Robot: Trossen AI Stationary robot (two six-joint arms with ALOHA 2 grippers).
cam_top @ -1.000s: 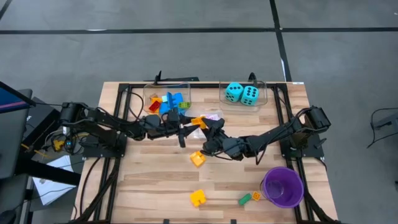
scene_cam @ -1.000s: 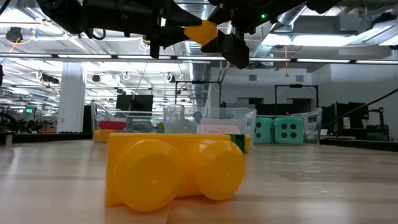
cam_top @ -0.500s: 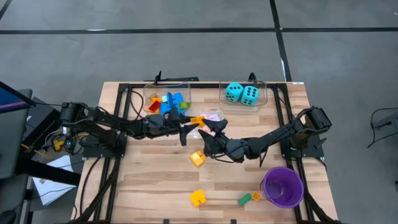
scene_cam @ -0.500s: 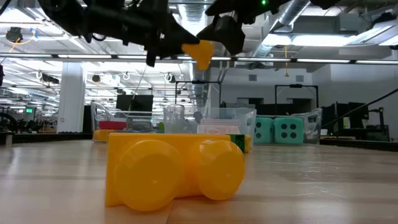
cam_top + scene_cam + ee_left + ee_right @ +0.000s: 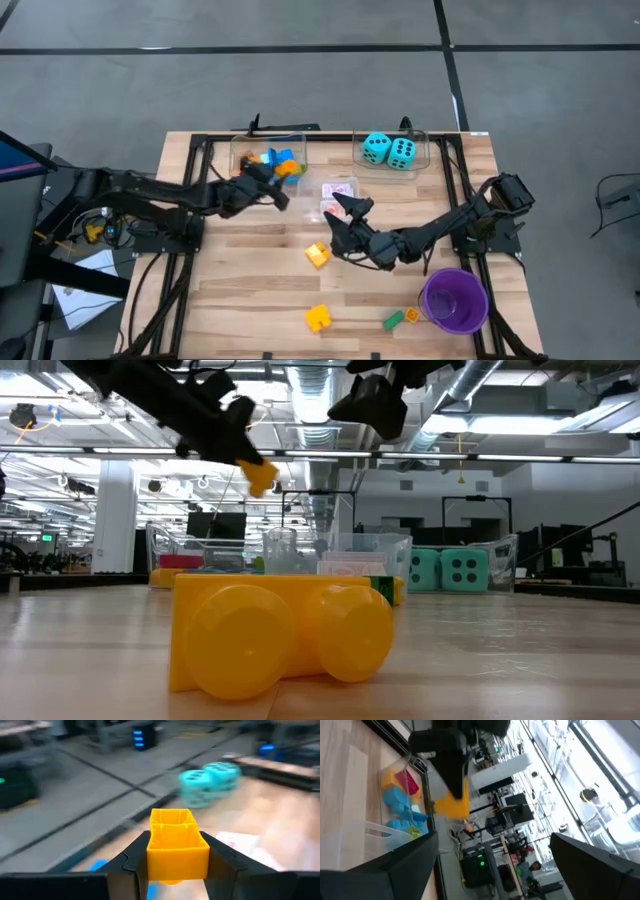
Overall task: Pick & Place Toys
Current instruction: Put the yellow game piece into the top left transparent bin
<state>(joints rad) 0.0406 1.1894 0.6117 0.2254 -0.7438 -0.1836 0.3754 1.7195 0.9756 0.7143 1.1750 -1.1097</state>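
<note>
The left claw (image 5: 177,870) grips a yellow brick (image 5: 176,844) above the brick bin (image 5: 262,152), while the right claw (image 5: 345,215) hangs wide open and empty nearby.

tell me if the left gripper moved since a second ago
Yes. The left gripper, shut on the orange brick, has swung away from the card pack toward the bin of bricks at the table's far edge.

Taking the card pack (image 5: 339,189) near the table's middle as landmark: left of it and behind stands a bin (image 5: 266,152) holding bricks (image 5: 272,160); right of it and behind, another bin (image 5: 395,152) holds two dice (image 5: 389,150). One brick (image 5: 317,255) lies before the pack, another (image 5: 319,318) farther forward. The cup (image 5: 453,300) stands forward and to the right.
</note>
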